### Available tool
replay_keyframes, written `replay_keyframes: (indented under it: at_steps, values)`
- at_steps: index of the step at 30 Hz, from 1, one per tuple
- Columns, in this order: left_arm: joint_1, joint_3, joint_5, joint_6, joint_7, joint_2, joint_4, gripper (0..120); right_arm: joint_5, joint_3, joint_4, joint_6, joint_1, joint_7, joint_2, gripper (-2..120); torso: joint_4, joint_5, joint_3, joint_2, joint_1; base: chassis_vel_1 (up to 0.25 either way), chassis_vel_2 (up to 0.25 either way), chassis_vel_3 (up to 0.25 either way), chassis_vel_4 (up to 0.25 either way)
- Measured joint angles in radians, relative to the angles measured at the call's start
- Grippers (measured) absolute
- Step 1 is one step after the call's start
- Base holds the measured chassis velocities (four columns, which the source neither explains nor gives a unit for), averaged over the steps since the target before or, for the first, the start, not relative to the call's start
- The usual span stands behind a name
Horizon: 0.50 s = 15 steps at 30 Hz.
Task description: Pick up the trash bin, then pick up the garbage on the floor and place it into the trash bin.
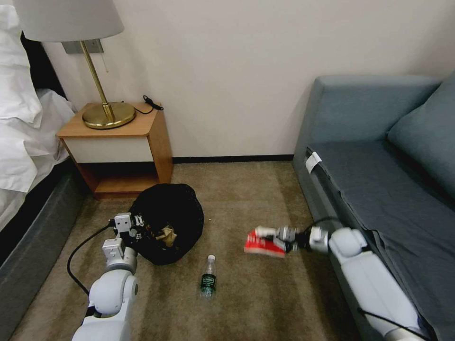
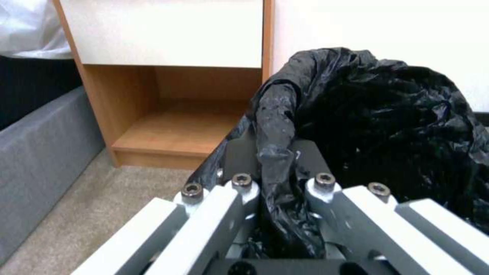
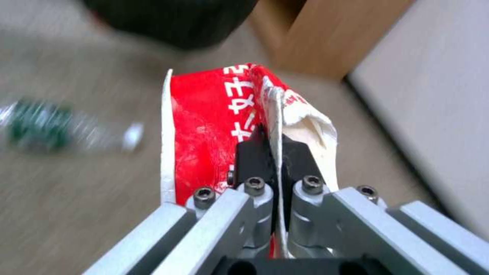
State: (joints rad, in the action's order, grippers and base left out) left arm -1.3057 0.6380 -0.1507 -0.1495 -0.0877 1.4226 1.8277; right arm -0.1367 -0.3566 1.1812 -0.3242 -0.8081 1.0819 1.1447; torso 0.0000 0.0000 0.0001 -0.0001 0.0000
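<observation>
Trash bin (image 1: pixel 175 208) with its black bag sits on the carpet (image 1: pixel 246 293) in front of the wooden nightstand (image 1: pixel 118 142), tilted toward the robot, with tan paper inside. The left gripper (image 2: pixel 275 152) is clamped on the bag's rim at the bin's near-left edge. To the right, the clear green-labelled bottle (image 1: pixel 208 277) lies on the carpet. Farther right, near the grey sofa (image 1: pixel 379 180), the right gripper (image 3: pixel 272 143) pinches the red-and-white packet (image 3: pixel 214 130) by its edge, well above the floor.
</observation>
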Motion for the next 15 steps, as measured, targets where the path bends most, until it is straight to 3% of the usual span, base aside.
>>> replay_keyframes:
  at_steps: [3, 9, 11, 12, 14, 15]
  values:
    - [-0.002, 0.001, 0.0, 0.0, 0.0, -0.001, 0.002, 5, 0.023, -0.001, 0.024, 0.008, 0.005, -0.005, -0.007, 0, -0.0001, 0.0, 0.0, 0.0, 0.0, 0.0, 0.0, 0.0, 0.0]
    - [-0.005, 0.008, -0.005, 0.0, 0.001, -0.007, 0.008, 5, 0.144, 0.059, 0.205, 0.062, 0.058, -0.059, -0.061, 0, -0.0003, -0.0002, 0.0, 0.0, 0.0, 0.0, 0.0, 0.0, 0.0]
    - [-0.008, 0.01, -0.007, 0.0, 0.003, -0.008, 0.012, 5, 0.194, 0.203, 0.263, 0.089, 0.114, -0.12, -0.075, 0, -0.0002, -0.0008, 0.0, 0.0, 0.0, 0.0, 0.0, 0.0, 0.0]
    - [-0.008, 0.01, -0.007, 0.0, 0.003, -0.008, 0.012, 5, 0.194, 0.203, 0.263, 0.089, 0.114, -0.12, -0.075, 0, -0.0002, -0.0008, 0.0, 0.0, 0.0, 0.0, 0.0, 0.0, 0.0]
    - [-0.013, 0.013, -0.007, 0.0, 0.002, -0.005, 0.014, 5, 0.19, 0.332, 0.237, 0.096, 0.174, -0.149, -0.021, 0, 0.0001, -0.0005, 0.0, 0.0, 0.0, 0.0, 0.0, 0.0, 0.0]
    - [-0.013, 0.013, -0.007, 0.0, 0.002, -0.005, 0.014, 5, 0.19, 0.332, 0.237, 0.096, 0.174, -0.149, -0.021, 0, 0.0001, -0.0005, 0.0, 0.0, 0.0, 0.0, 0.0, 0.0, 0.0]
